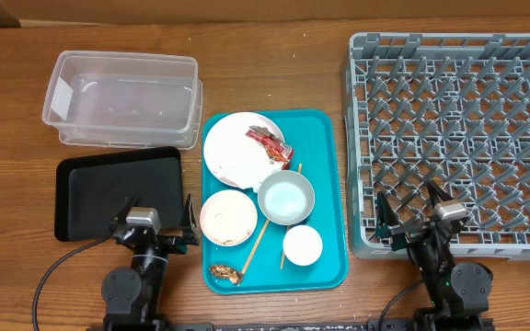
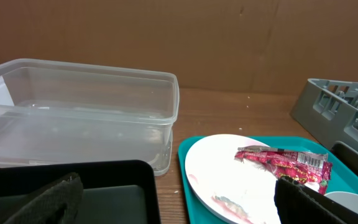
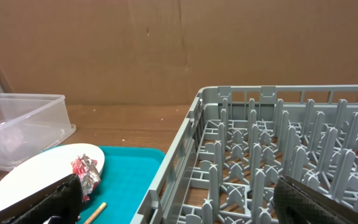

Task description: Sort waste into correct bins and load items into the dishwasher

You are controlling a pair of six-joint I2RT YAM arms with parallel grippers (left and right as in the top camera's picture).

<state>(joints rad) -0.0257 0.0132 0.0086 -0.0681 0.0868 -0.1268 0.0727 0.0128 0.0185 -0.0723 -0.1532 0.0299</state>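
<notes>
A table point(image 1: 274, 83) is being used, with a cardboard wall point(image 2: 166, 37) behind. The rack point(image 1: 458, 138) is being seen on the right, the tub point(image 1: 122, 97) and black tray point(image 1: 109, 193) on the left. The plate point(image 1: 233, 147) is being carried by the teal tray point(image 1: 329, 184), the wrapper point(image 1: 270, 144) lying on it. The left claw point(image 1: 161, 210) and right claw point(image 1: 410, 207) are being held wide apart, empty. If the wrapper is being pinched too low, the plate could get bumped. The scrap point(image 1: 224, 271) is being shown only overhead, the wall only by the wrists.

Grey dish rack point(image 3: 291, 92), red wrapper point(image 3: 86, 172) on white plate point(image 3: 36, 174)
</notes>
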